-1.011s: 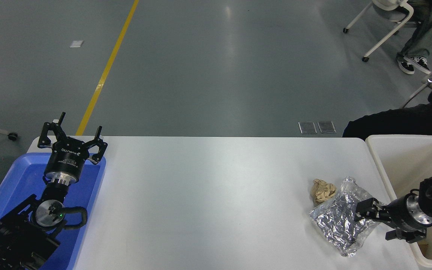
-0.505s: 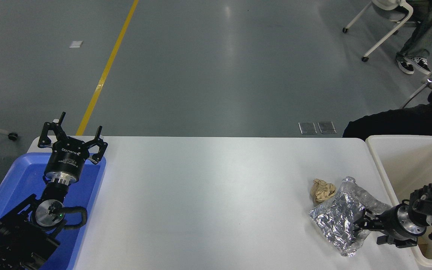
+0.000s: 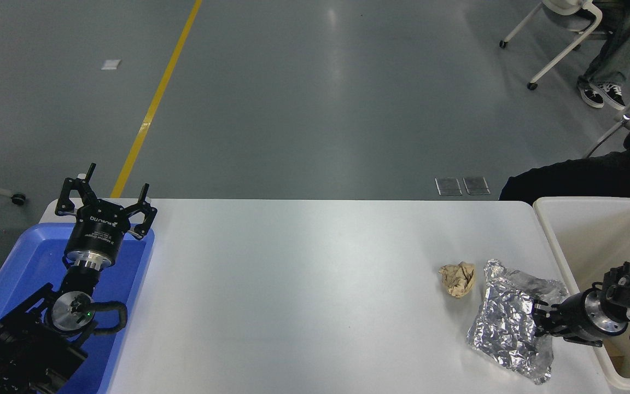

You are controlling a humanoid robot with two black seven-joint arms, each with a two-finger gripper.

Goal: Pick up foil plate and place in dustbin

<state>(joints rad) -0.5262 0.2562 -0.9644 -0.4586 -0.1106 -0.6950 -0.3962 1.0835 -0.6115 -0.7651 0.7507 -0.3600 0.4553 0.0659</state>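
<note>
The foil plate (image 3: 509, 325), a crumpled silver sheet, lies at the table's right front, its right edge slightly raised. My right gripper (image 3: 540, 322) reaches in from the right over the dustbin's rim, and its fingers are closed on the foil's right edge. The dustbin (image 3: 553, 243), a large cream bin with deep walls, stands right against the table's right end. My left gripper (image 3: 105, 203) is parked open over the far end of the blue tray at the lower left.
A small crumpled tan paper ball (image 3: 458, 279) lies just left of the foil's far corner. The blue tray (image 3: 25, 257) sits at the table's left end. A person in dark clothes (image 3: 594, 175) sits beyond the far right corner.
My right gripper dropped lower and closed on the foil's right edge. The foil has slid and turned towards the bin. The paper ball has shifted a little to the left.
</note>
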